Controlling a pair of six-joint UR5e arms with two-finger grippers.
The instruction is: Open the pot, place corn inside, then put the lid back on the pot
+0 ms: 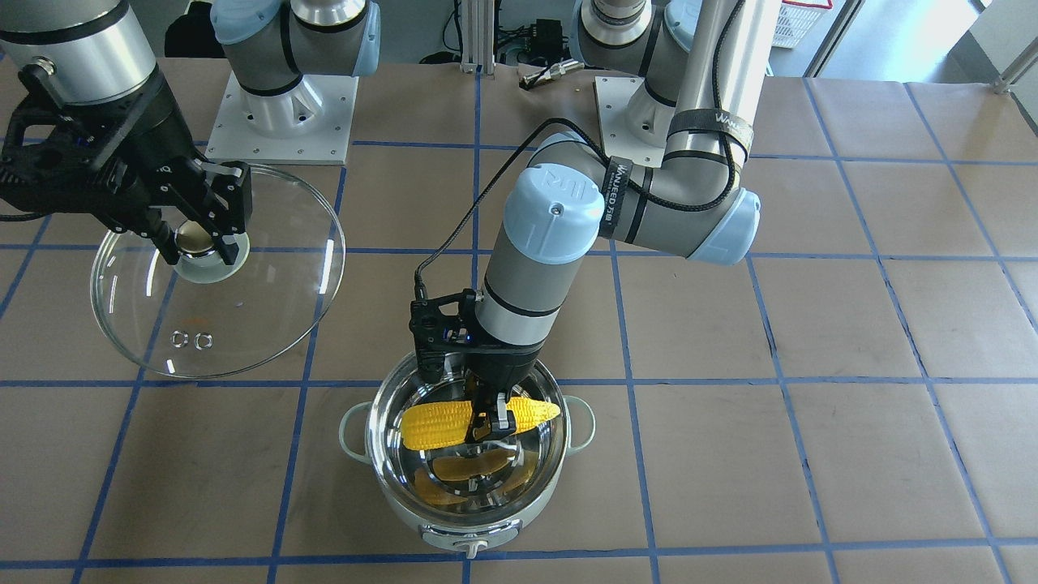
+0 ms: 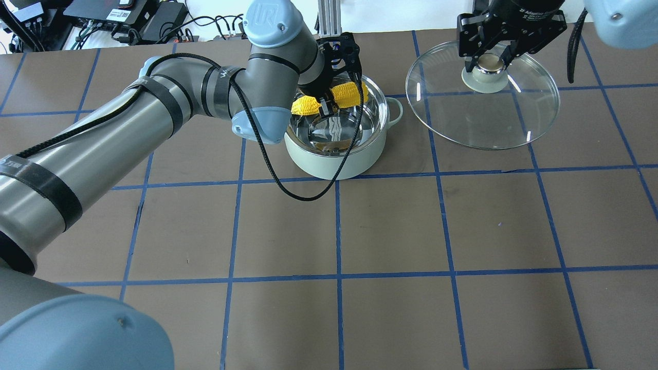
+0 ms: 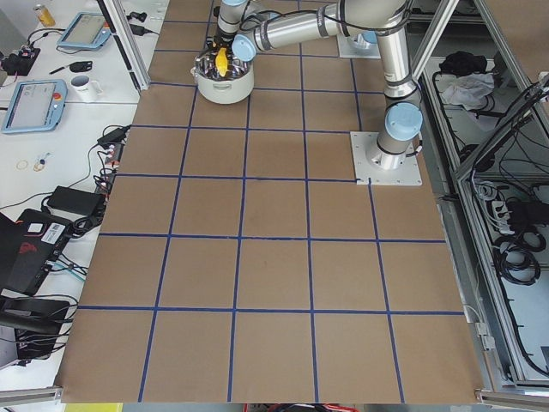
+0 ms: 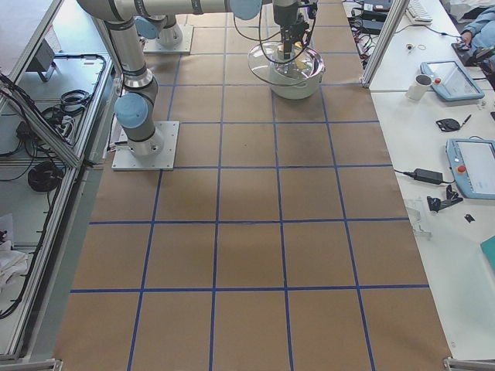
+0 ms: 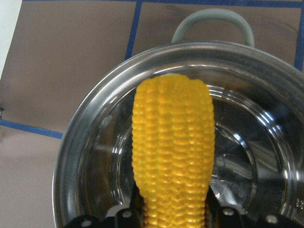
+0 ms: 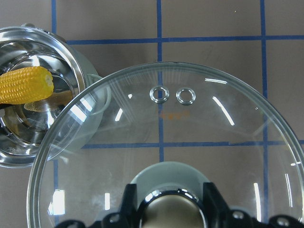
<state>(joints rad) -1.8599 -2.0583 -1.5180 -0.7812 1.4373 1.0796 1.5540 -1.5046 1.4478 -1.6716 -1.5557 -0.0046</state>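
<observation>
The mint-green pot [image 1: 454,529] stands open on the table, and it also shows in the overhead view [image 2: 334,160]. My left gripper [image 1: 493,422] is opening to let go of the yellow corn [image 1: 434,423], which is still level across the pot's opening, about at rim height. In the left wrist view the corn [image 5: 173,152] hangs over the shiny steel interior. My right gripper [image 2: 488,64] is shut on the beige knob of the glass lid [image 2: 483,123]. It holds the lid tilted beside the pot, clear of it. The lid [image 6: 190,133] fills the right wrist view.
Both arm bases stand on white plates [image 1: 280,122] at the robot's edge of the table. A black cable [image 2: 303,192] loops down from my left arm in front of the pot. Side benches hold tablets and a mug [image 4: 421,86].
</observation>
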